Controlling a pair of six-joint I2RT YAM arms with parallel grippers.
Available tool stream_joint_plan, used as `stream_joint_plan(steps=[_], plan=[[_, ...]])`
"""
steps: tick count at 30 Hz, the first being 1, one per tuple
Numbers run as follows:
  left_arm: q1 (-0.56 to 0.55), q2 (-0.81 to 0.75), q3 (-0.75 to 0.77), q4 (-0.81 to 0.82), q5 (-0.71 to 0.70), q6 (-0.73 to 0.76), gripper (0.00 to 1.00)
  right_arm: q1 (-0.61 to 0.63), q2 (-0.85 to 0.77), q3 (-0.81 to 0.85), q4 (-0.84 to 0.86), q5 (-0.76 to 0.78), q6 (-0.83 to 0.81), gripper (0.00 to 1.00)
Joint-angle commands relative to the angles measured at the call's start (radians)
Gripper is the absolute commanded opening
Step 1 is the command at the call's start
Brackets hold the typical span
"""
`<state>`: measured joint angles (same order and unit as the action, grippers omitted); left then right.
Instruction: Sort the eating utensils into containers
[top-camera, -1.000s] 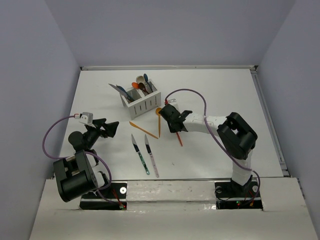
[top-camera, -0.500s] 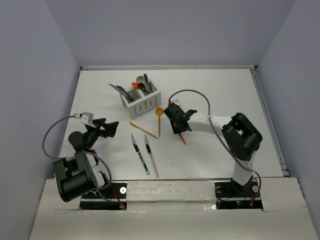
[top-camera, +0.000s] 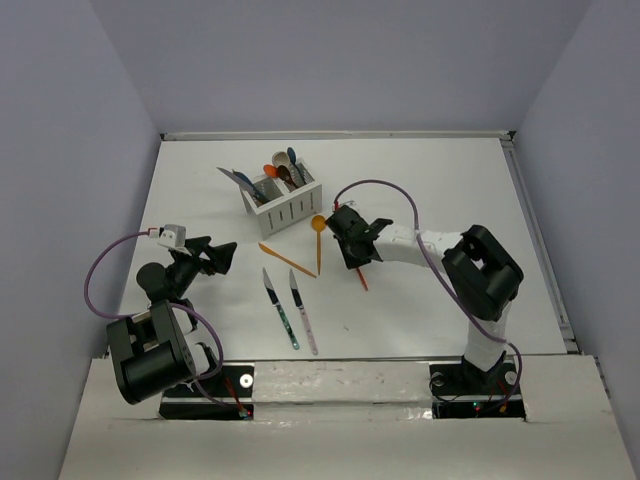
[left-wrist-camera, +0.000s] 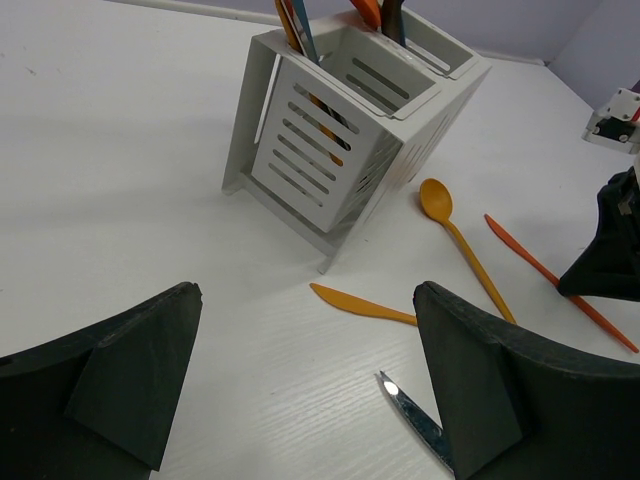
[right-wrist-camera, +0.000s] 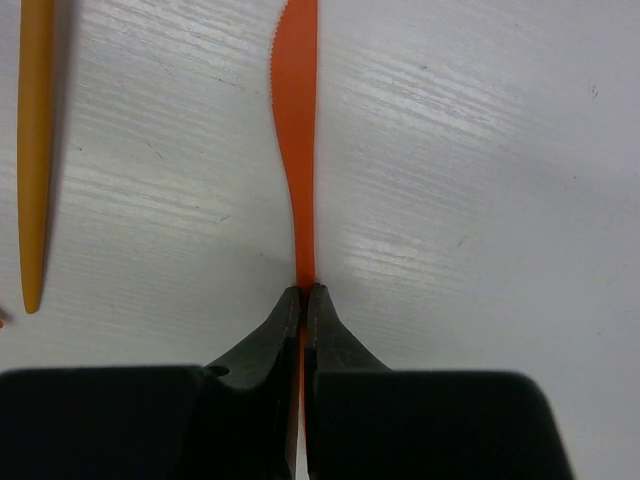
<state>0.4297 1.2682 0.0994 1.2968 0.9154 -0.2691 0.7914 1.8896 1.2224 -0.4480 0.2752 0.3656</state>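
Within right gripper (right-wrist-camera: 302, 292), thin serrated orange knife (right-wrist-camera: 296, 150), grained white table (right-wrist-camera: 450, 200)

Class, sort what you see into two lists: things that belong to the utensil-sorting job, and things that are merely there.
Belong to the job:
white caddy
utensils standing in it
red-orange knife, pinched in the right hand
amber spoon
amber knife
teal-handled knife
pink-handled knife

Merely there:
purple cable
table
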Motion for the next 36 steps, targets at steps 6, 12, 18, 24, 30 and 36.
stream_joint_plan(steps=[6, 12, 18, 24, 30, 36], plan=[[0.004, -0.029, -0.003, 0.366, -0.004, 0.030, 0.99, 0.011, -0.240, -0.192, 0.168, 0.120, -0.078, 0.00], [0.003, -0.024, -0.003, 0.368, -0.012, 0.028, 0.99, 0.042, -0.409, -0.228, 0.418, 0.171, -0.276, 0.00], [0.003, -0.023, -0.004, 0.372, -0.026, 0.033, 0.99, 0.077, -0.400, -0.121, 0.813, 0.009, -0.540, 0.00], [0.003, -0.021, -0.006, 0.372, -0.032, 0.036, 0.99, 0.086, -0.174, 0.056, 1.250, -0.255, -0.674, 0.00], [0.003, -0.018, -0.003, 0.366, -0.029, 0.038, 0.99, 0.086, 0.185, 0.463, 1.241, -0.350, -0.723, 0.00], [0.000, -0.012, -0.001, 0.366, -0.027, 0.039, 0.99, 0.086, 0.397, 0.644, 1.211, -0.404, -0.700, 0.00]])
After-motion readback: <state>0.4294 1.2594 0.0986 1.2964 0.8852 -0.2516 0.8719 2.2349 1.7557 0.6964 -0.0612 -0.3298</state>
